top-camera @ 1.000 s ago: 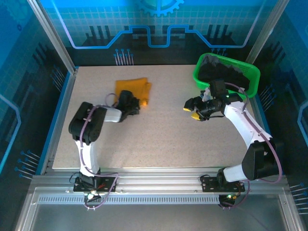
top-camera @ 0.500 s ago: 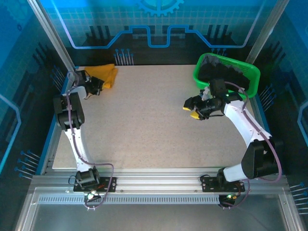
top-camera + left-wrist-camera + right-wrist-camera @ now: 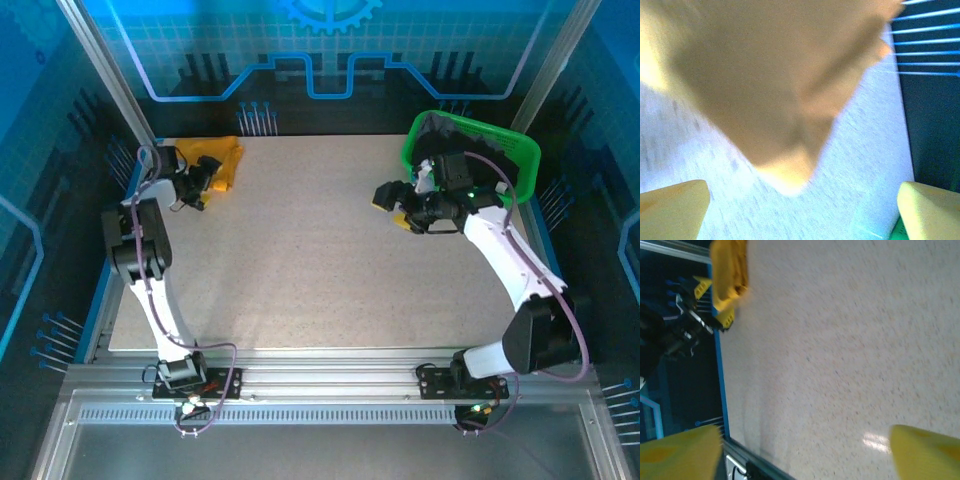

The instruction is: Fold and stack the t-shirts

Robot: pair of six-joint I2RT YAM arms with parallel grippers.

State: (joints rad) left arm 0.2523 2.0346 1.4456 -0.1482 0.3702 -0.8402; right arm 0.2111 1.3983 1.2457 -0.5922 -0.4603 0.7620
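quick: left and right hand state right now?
Left hand: open, holding nothing; the orange-yellow t-shirt lies just ahead of it.
Right hand: open, holding nothing.

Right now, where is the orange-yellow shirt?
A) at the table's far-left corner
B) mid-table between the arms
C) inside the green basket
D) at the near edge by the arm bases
A: the top view shows the orange-yellow shirt bunched at the far-left corner of the table, just beyond the left gripper.
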